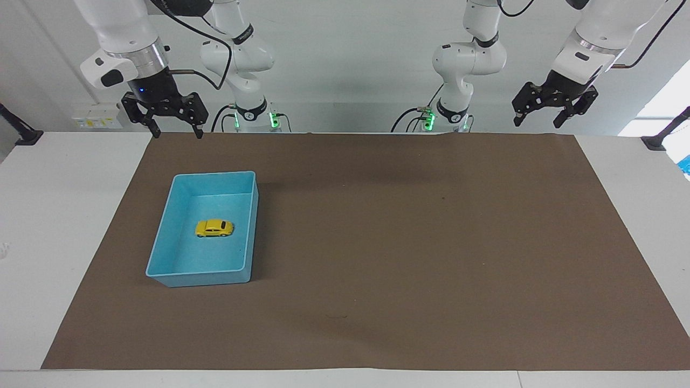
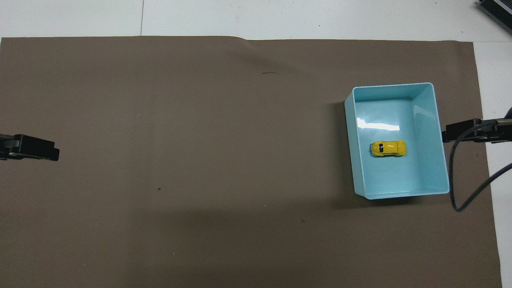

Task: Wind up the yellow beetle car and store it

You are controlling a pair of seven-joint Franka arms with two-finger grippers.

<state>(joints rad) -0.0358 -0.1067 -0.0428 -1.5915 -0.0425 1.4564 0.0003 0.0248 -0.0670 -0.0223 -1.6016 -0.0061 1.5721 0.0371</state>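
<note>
2 cameras cover the table. The facing view looks from high up at the end away from the robots, angled down toward them, and takes in the whole brown mat (image 1: 377, 242) with both arm bases along the top edge. The overhead view looks steeply down from above the robots' own end (closer in, cropping the mat's nearer edge). Both share the mat and the blue bin (image 1: 161, 248) (image 2: 440, 168), shown half a turn apart.
</note>
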